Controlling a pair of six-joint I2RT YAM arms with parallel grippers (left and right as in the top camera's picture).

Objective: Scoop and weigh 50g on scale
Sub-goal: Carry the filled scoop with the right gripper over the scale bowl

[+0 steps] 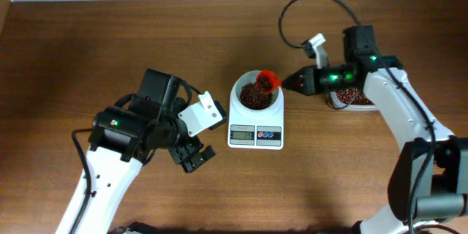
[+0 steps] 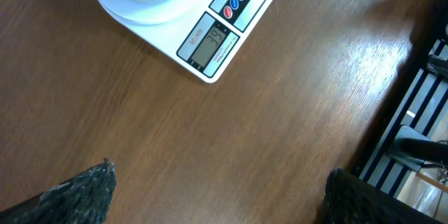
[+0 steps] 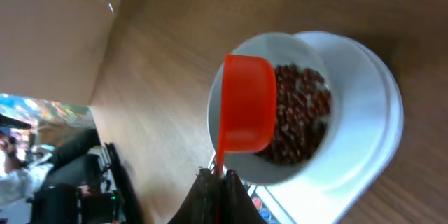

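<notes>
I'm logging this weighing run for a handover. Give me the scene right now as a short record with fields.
scale: between the two arms; display reads 39
bowl: white, on the scale, holds red beans
scoop: orange, over the bowl; contents cannot be told
right gripper: shut on the scoop handle
left gripper: open, empty, beside the scale, not touching it
tub: clear, beans inside, partly hidden under the right arm

Orange scoop, white scale
</notes>
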